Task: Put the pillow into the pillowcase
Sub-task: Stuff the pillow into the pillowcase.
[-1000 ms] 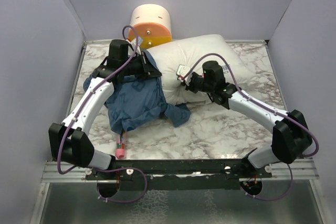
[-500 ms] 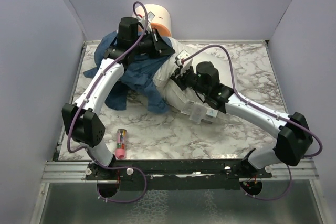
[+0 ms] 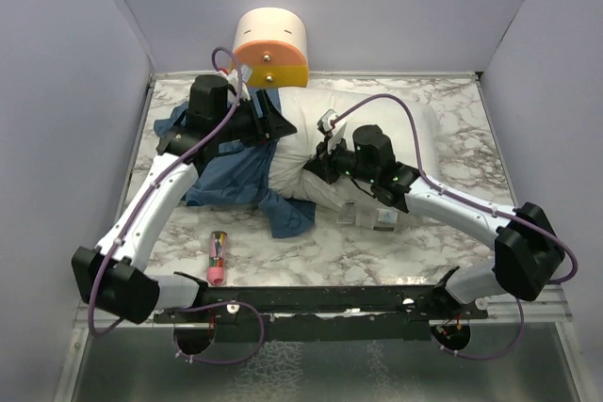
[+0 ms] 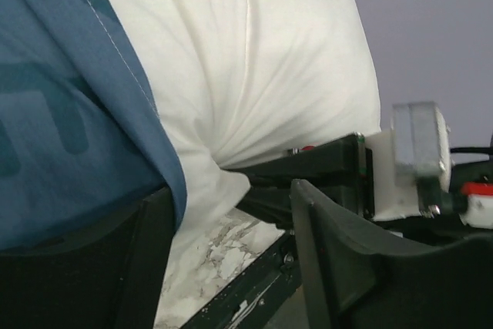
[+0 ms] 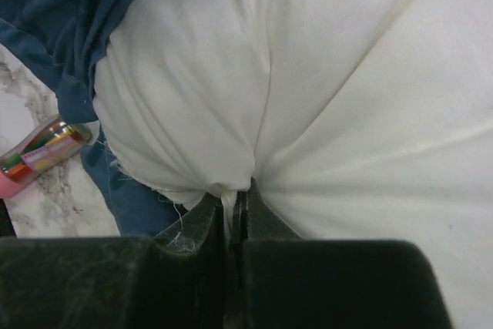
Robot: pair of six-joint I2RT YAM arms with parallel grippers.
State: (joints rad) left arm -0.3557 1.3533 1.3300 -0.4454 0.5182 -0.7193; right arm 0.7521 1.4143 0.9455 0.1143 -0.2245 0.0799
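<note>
The job is at an early stage, as far as we can judge. The pillow (image 3: 424, 129) lies across the middle of the desk (image 3: 311, 251), and most of its white bulk is bare toward the right and upper middle of the overhead view. The pillowcase (image 3: 231, 171) is bunched at the pillow's left end, draped over that end and spilling onto the desk toward the lower left. We cannot tell whether that end sits inside the opening or only under loose cloth. The right pincer (image 5: 235, 206) is closed tight on a pinch of the pillow's white fabric at its near edge, so the pillow is held. The left pincer (image 4: 231, 221) stands parted at the seam between blue and white. Blue cloth hangs over one of its fingers (image 4: 146, 267), and the gap shows pillow and marble, so we judge that it grips nothing. What is left is nearly everything: catching the case's mouth, spreading it, and drawing it along the pillow until the white is covered.
</note>
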